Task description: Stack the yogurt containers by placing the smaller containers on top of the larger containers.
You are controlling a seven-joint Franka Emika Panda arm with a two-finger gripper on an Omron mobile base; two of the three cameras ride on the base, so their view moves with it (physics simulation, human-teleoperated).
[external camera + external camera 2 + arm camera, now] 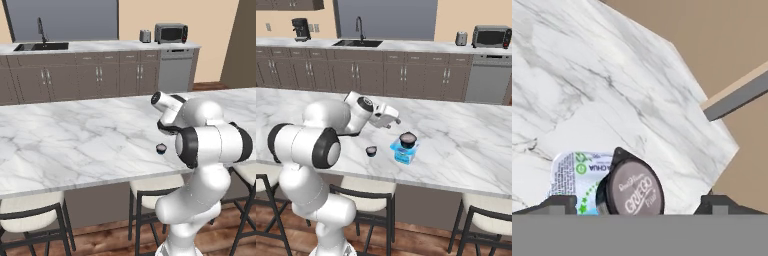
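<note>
Simulated kitchen, with a marble island [466, 140] in front, stools [363, 195] tucked under its near edge, and a back counter [406, 46] carrying sink [357, 43], toaster [461, 38], microwave [492, 36] and coffee maker [301, 29]. Near the island's near edge stood a blue-and-white tub [404, 154] with a dark cup [407, 139] resting on top of it, seen clearly in the right base view. Just beside that stack, toward the arm, sat a smaller dark cup [371, 150] alone on the marble, also seen in the left base view [161, 148]. Hovered above and behind the stack, apart from it: the gripper [392, 120], jaws spread wide and holding nothing. In the hand view, both fingertips [559, 204] stood far apart at the bottom, with the cup's grey lid [634, 192] lettered GRIEGO and the tub's white label [574, 175] between them, touching neither.
</note>
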